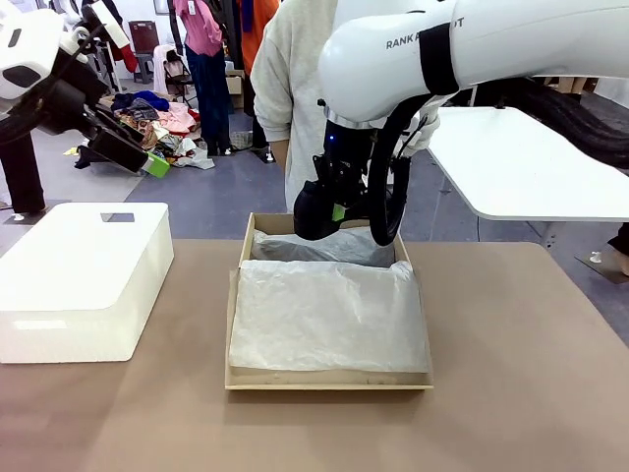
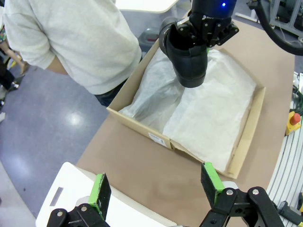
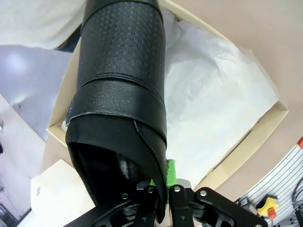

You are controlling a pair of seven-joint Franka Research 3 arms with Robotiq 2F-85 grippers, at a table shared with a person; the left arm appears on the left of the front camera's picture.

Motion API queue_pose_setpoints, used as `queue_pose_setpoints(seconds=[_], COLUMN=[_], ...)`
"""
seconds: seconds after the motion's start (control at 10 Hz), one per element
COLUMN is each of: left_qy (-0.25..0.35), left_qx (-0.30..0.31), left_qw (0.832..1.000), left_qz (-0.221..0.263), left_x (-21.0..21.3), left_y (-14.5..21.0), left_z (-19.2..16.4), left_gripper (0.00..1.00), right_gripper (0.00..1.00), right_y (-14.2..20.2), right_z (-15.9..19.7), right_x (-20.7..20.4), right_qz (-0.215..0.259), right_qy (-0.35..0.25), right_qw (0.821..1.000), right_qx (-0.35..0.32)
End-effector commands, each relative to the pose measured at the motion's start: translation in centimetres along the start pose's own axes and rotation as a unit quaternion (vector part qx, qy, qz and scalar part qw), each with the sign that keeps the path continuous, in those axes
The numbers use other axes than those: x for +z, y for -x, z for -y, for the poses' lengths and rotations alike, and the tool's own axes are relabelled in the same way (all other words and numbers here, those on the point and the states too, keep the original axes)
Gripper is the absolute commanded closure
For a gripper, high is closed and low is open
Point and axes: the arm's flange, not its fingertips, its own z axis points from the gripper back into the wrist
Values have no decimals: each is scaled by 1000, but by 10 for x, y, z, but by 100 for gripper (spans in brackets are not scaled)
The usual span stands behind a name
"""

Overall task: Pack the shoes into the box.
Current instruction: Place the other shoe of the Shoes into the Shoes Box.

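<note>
So the right end effector [image 1: 339, 211] was pinched tight on the collar of one black shoe [image 1: 314, 211]. The shoe was held roughly level over the far end of the box [image 1: 324, 383], the end nearest the person [image 1: 285, 88]. From the left wrist view I couldn't tell if the toe was touching the tissue [image 1: 324, 315]. The left end effector [image 2: 156, 184] was spread wide with nothing in it, up high on the left over the white bin [image 1: 84, 275] and well apart from the box. The box sat open in the middle of the counter [image 1: 511, 393], tissue covering its whole inside. Progress wise I'd call it under halfway: this shoe was picked and over the box but not yet laid down or let go. All I could see inside was paper, so the other shoe probably had yet to go in, unless it was under the tissue, couldn't tell
</note>
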Motion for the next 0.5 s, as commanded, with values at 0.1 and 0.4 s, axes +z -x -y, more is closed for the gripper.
queue_pose_setpoints(seconds=[0.1, 0.4], left_qy=[5, 5], left_qx=[-1, -1], left_qw=[1000, 1000], left_qz=[2, 2], left_x=[1, 1], left_y=[0, 0], left_z=[0, 0], left_gripper=[0, 0], right_gripper=[100, 100], right_y=[27, 48], right_z=[-16, -31], right_x=[-2, -12], right_qz=[14, 25], right_qy=[-22, -18], right_qw=[994, 984], right_qx=[-102, -177])
